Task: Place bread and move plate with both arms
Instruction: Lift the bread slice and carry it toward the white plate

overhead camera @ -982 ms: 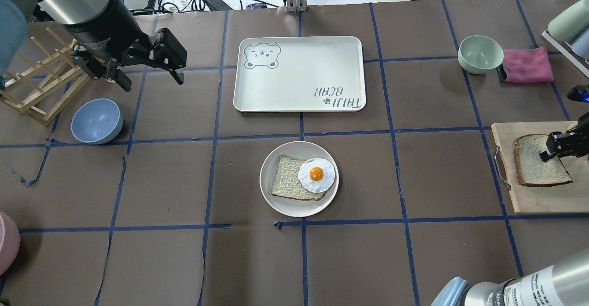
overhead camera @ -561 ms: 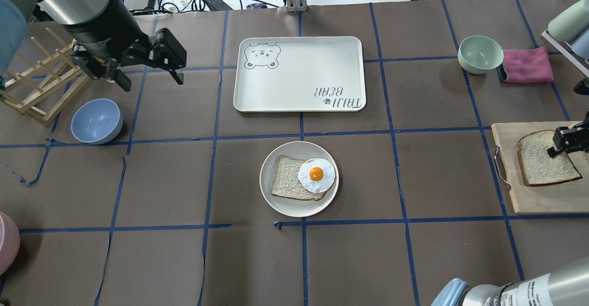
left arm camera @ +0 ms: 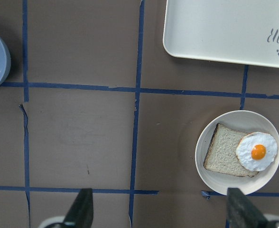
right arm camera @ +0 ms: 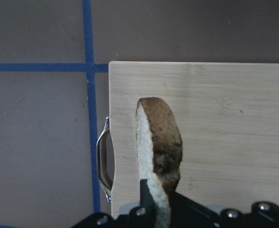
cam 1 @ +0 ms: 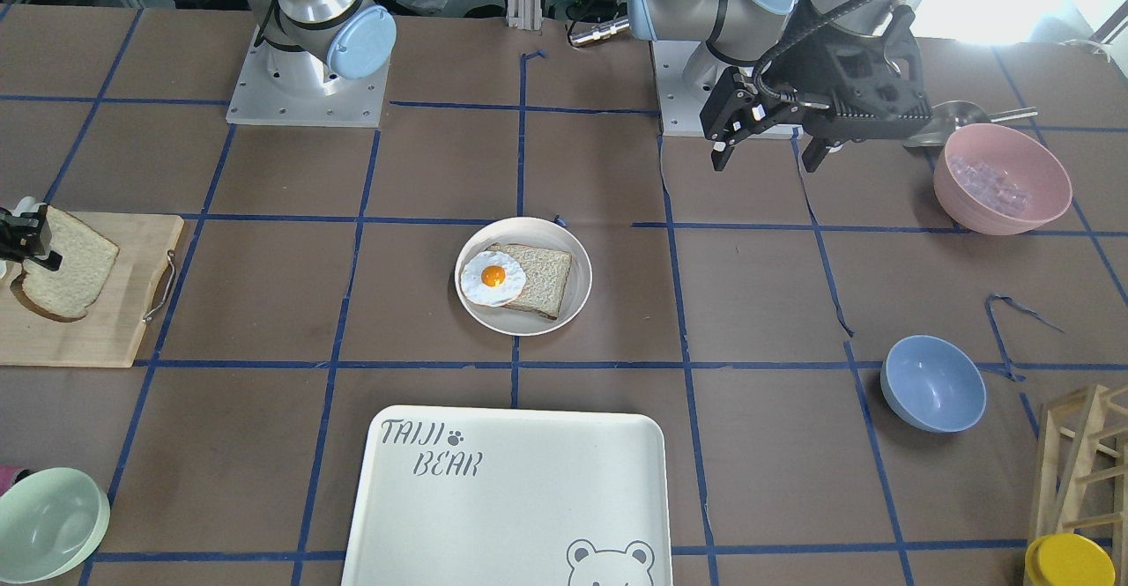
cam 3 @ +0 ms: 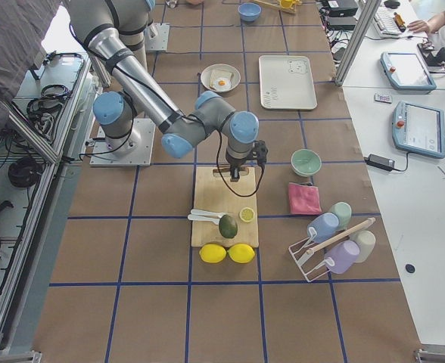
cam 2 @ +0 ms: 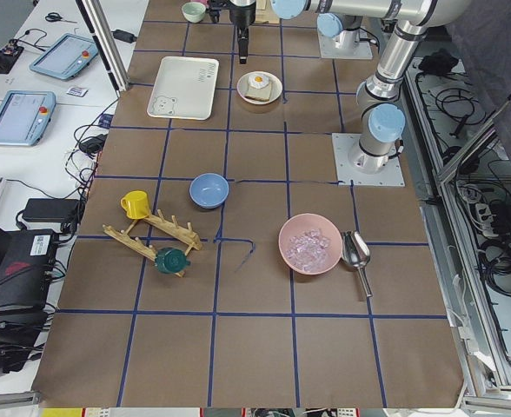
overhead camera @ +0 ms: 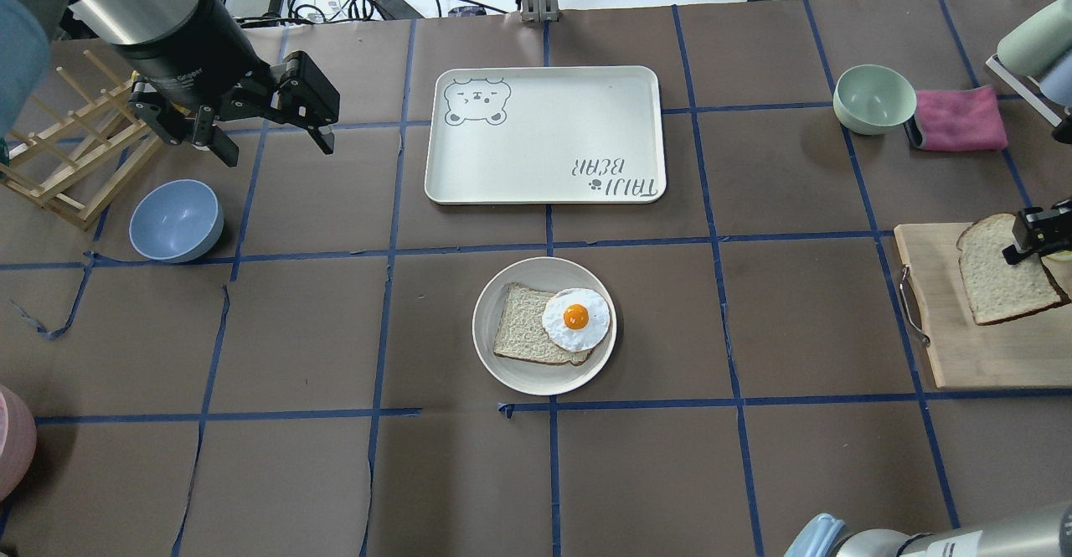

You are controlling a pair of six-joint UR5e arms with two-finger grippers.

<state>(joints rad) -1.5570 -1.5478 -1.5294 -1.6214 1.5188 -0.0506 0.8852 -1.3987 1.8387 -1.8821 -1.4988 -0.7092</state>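
Note:
My right gripper is shut on the bread, a dark-crusted slice with a domed end. It holds the slice tilted, just above the wooden cutting board at the table's right edge. The right wrist view shows the bread edge-on between the jaws. The plate sits at the table's middle and carries a squarer slice with a fried egg on it. My left gripper is open and empty, high over the far left. The plate lies at the lower right of the left wrist view.
The white TAIJI BEAR tray lies behind the plate. A blue bowl and a wooden rack are at the far left. A green bowl and a pink cloth are at the far right. A pink bowl stands near the left arm's base.
My right gripper has lifted the bread off the cutting board and drawn it toward the table's right edge; the slice now hangs tilted. The left arm, plate and egg have not moved.

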